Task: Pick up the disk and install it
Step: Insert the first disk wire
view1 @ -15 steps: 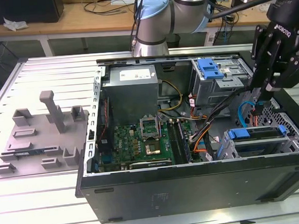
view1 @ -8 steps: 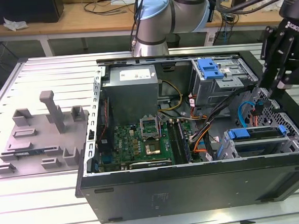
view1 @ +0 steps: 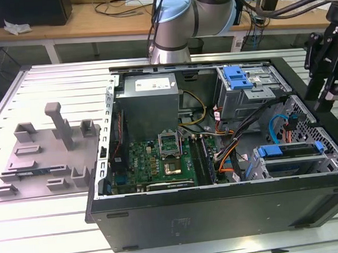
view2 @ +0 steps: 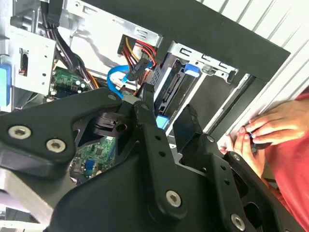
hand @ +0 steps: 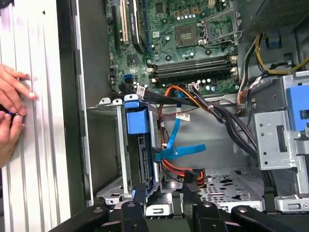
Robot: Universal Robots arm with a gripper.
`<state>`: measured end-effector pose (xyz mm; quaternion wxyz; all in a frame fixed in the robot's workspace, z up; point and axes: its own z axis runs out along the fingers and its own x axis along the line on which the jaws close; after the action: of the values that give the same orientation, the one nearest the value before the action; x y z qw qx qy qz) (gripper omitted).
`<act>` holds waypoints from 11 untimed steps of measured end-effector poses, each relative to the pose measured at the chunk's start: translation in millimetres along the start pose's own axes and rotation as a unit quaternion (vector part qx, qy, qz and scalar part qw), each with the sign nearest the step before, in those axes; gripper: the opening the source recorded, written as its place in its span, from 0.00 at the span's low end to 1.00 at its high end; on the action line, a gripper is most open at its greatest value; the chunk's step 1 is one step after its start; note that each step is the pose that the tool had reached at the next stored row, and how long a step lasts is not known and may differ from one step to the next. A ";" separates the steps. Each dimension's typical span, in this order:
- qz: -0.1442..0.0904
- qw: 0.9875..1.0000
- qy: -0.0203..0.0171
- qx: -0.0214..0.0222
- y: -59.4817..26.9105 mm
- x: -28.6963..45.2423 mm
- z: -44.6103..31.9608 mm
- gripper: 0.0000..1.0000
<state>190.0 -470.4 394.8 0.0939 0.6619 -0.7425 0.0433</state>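
Observation:
The disk [hand: 144,159] stands on edge in the silver drive bay [hand: 108,145] of the open computer case, its bright blue carrier frame [hand: 136,118] around it. In the exterior view the blue frame [view1: 288,151] lies along the top of that bay, near the case's front corner on the exterior view's right. My gripper [hand: 165,191] hovers just off the disk's near end, open, with nothing between its black fingers [hand: 140,195]. In the second wrist view the disk [view2: 169,89] sits beyond the gripper [view2: 170,121]. The exterior view puts the gripper [view1: 323,94] above the case's right wall.
A person's hand [hand: 12,111] rests on the slatted table beside the case wall. Orange, blue and black cables [hand: 212,104] cross the case floor next to the bay. A second cage with a blue clip [view1: 237,76], a grey box [view1: 149,84] and a grey fixture plate [view1: 44,157] stand further off.

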 end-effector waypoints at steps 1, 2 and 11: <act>0.000 1.000 0.004 0.000 -0.1 -2.3 0.0 0.44; 0.001 1.000 0.008 0.001 -0.3 -4.2 0.2 0.44; 0.021 1.000 0.011 -0.003 -0.8 -13.7 7.0 0.44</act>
<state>191.7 -458.5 385.3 0.1030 0.6450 -0.7556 0.0502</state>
